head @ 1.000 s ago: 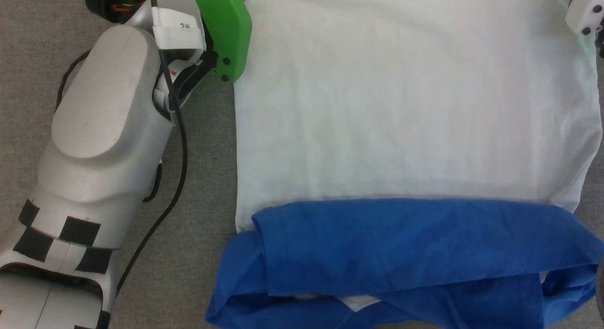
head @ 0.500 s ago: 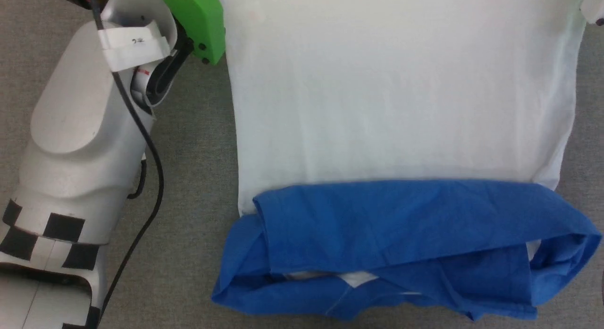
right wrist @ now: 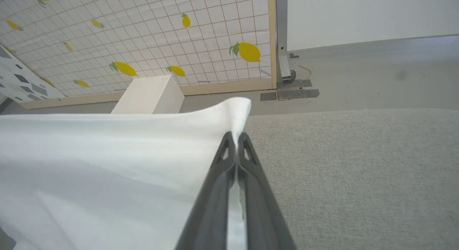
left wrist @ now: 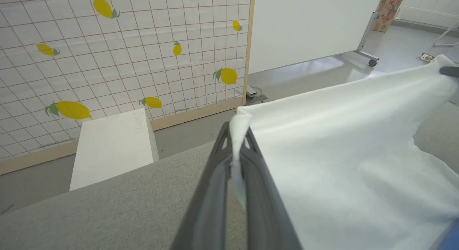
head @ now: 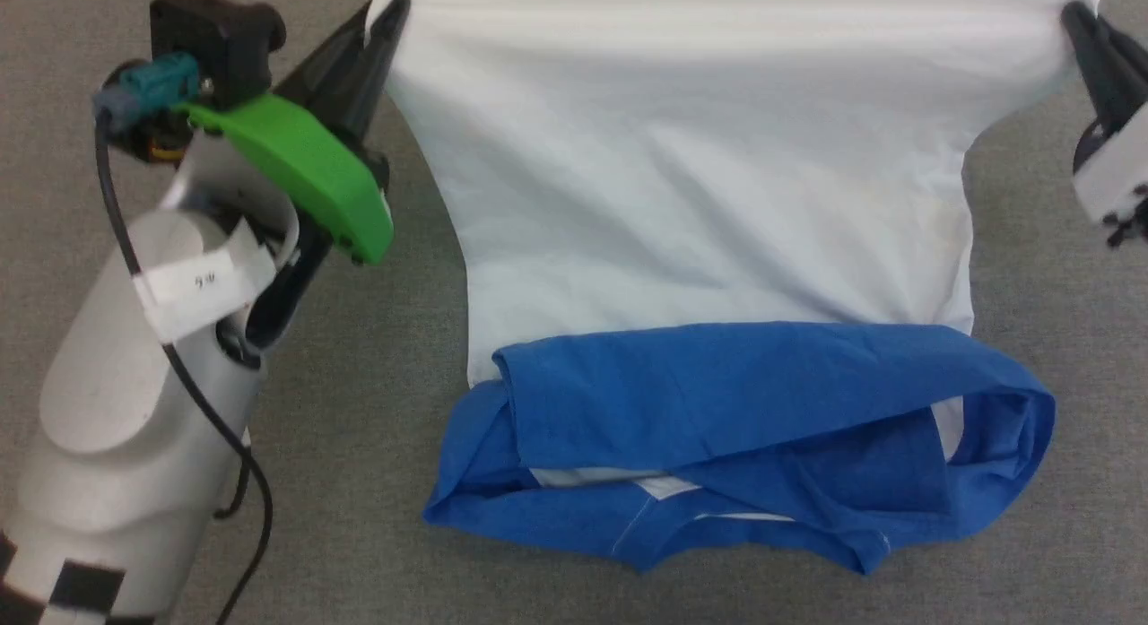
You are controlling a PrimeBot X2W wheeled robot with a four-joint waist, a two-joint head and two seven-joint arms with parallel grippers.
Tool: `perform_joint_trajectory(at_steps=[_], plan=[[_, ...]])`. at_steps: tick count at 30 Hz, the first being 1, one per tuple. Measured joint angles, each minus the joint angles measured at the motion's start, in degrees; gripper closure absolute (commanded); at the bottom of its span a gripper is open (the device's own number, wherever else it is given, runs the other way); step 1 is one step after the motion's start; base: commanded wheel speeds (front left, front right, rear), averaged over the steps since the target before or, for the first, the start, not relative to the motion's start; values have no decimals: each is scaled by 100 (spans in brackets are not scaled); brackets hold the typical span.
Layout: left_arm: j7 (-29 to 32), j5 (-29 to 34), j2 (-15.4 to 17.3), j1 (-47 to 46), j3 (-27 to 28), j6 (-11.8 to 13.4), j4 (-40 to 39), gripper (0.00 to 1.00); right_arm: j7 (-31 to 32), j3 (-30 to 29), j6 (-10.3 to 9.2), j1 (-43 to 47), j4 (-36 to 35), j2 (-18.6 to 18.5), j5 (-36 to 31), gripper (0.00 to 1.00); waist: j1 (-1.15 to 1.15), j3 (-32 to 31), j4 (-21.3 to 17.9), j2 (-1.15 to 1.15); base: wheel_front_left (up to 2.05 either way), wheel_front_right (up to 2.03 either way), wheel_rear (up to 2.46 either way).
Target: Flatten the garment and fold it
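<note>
while a wall with yellow lemons (left wrist: 107, 63) stands far behind, the grey bench (head: 359, 446) spreads out in front. the garment (head: 700, 203) lies on the bench, near the middle. its white body is the big part. the far edge of it is lifted up off the bench and pulled tight from corner to corner. the blue sleeves and shoulders (head: 735, 401) sit at the near end, folded over on top of the white in a bumpy heap, with bits of white peeking out. the left arm (head: 117, 410) is fat and pale. a white box (left wrist: 111, 149) sits on the floor by the lemon wall. a green cover (head: 305, 177) is on the left arm. the left gripper (head: 381, 20) is pinched tight on the far left corner of the garment. the right gripper (head: 1081, 24) is pinched tight on the far right corner.
</note>
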Motion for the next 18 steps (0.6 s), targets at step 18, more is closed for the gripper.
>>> perform_joint_trajectory(at_steps=[18], plan=[[-402,-728,236,4029,64,944,-2226,100,199,-421,-2,3623,-1957,565,1087,100,0,-1338,49,0,0,0,0]])
